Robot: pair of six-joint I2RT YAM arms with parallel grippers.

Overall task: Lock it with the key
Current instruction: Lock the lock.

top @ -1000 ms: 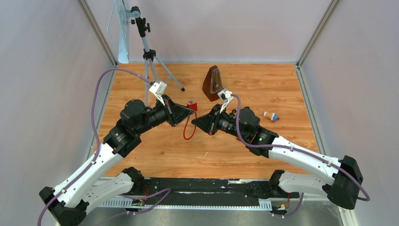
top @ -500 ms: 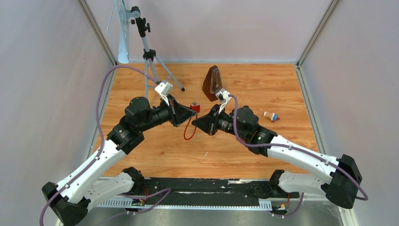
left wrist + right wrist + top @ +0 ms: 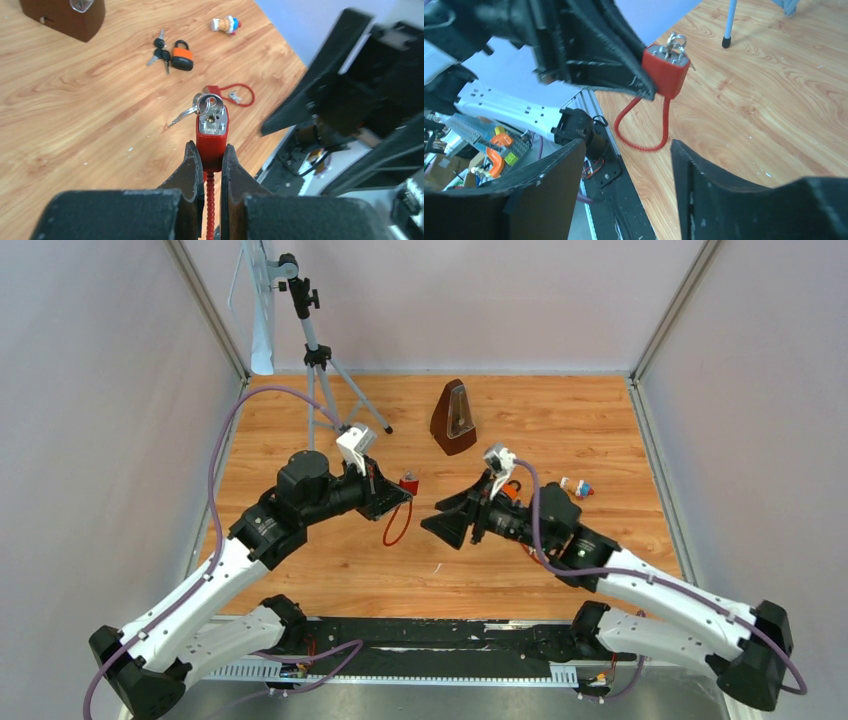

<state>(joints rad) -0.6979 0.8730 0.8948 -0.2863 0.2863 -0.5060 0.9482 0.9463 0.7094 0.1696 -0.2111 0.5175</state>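
A red padlock (image 3: pixel 212 136) with a ribbed red cable loop (image 3: pixel 644 135) is held above the table, and my left gripper (image 3: pixel 210 150) is shut on its body. The key (image 3: pixel 210 106) sits in the keyhole on the lock's end face, with a ring and a second key hanging from it. From the top view the lock (image 3: pixel 408 483) is at the centre, at the tip of my left gripper (image 3: pixel 400 492). My right gripper (image 3: pixel 432 522) stands open and empty a short way to the right of the lock (image 3: pixel 665 72), not touching it.
A brown metronome (image 3: pixel 453 418) stands behind the lock and a tripod (image 3: pixel 318 350) at the back left. On the table to the right lie an orange padlock with keys (image 3: pixel 181 56), a second red cable lock (image 3: pixel 235 95) and a small toy figure (image 3: pixel 575 487).
My right gripper has let go of the lock's cable, opened, and drawn back to the right and nearer. My left gripper, still holding the lock, has shifted slightly.
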